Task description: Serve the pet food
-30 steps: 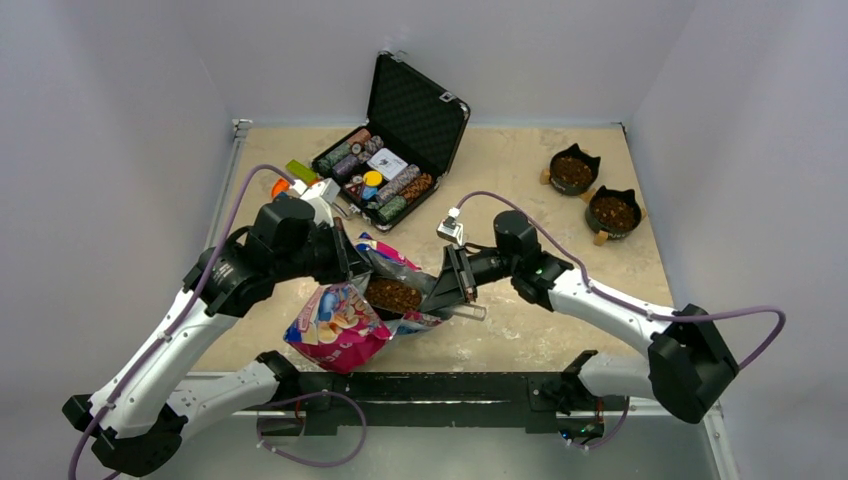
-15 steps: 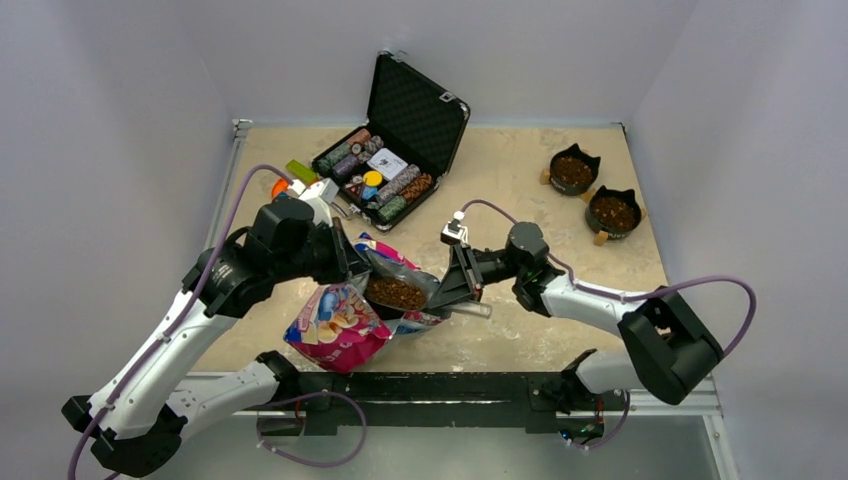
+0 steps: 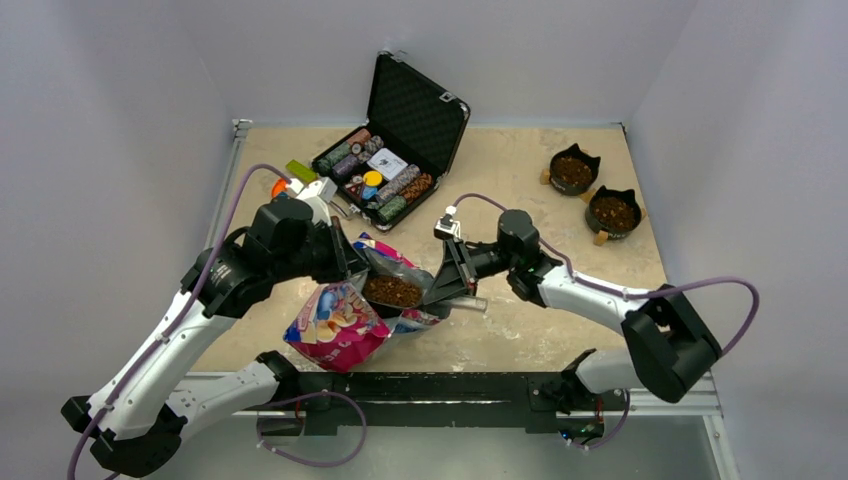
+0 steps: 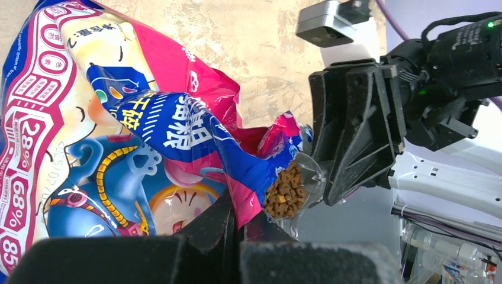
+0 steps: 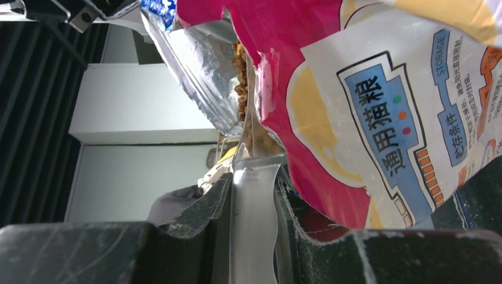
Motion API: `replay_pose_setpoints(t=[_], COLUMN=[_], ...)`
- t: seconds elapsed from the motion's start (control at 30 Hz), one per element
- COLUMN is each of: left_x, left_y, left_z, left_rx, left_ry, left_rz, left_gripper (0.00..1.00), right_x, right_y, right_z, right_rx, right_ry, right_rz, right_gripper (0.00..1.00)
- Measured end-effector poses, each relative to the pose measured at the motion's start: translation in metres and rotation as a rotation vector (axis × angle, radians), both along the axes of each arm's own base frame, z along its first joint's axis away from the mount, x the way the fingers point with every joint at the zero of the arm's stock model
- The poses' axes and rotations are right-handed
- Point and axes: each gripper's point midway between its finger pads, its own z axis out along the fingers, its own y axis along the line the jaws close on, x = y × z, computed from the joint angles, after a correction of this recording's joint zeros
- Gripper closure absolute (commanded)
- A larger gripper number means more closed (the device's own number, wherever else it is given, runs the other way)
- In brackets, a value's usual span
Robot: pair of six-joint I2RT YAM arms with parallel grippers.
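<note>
The pink-edged pet food bag [image 3: 338,325] stands at the near middle of the table, mouth open. My left gripper [image 3: 352,262] is shut on the bag's top edge, as the left wrist view [image 4: 241,222] shows. Brown kibble [image 3: 392,291] fills the mouth. My right gripper [image 3: 447,288] is shut on the handle of a clear plastic scoop [image 5: 253,225]. The scoop's bowl [image 4: 308,171] sits in the bag's mouth, heaped with kibble [image 4: 286,188]. In the right wrist view the bag [image 5: 367,118] and kibble [image 5: 241,71] lie just past the fingers.
Two black cat-eared bowls [image 3: 573,170] [image 3: 613,211] holding kibble stand at the far right. An open black case [image 3: 385,170] of poker chips sits at the back middle, with small coloured items [image 3: 290,178] to its left. Grey walls enclose the table.
My right arm's elbow has swung in towards the table and the scoop has shifted slightly left and up at the bag's mouth. The left arm and bag have stayed put.
</note>
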Motion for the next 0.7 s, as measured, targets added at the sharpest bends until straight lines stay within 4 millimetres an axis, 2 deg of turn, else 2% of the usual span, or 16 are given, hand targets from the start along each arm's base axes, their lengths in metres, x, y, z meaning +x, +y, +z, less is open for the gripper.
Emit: replay_pose_setpoints(t=[0.1,0.27,0.4,0.53,0.7], left_x=[0.001,0.000,0.000,-0.003,-0.001], left_y=[0.000,0.002,0.005,0.005,0.012], left_z=[0.000,0.001,0.002,0.002,0.006], left_rx=[0.002,0.003,0.001,-0.002,-0.001], left_ry=[-0.001,-0.007,-0.015,-0.015,-0.038], left_rz=[0.004,0.009,0.021,0.014,0.042], left_gripper=[1.00,1.00,1.00,1.00,1.00], right_x=[0.003,-0.003,0.001,-0.011,0.000], right_y=[0.005,-0.006,0.012,-0.001,0.019], right_z=[-0.001,-0.001,0.001,-0.007,0.011], right_rx=[0.001,0.008,0.027,0.017,0.030], right_ry=[0.036,0.033,0.068,0.089,0.064], right_rz=[0.021,0.000,0.040,0.004,0.037], right_gripper=[1.00,1.00,1.00,1.00,1.00])
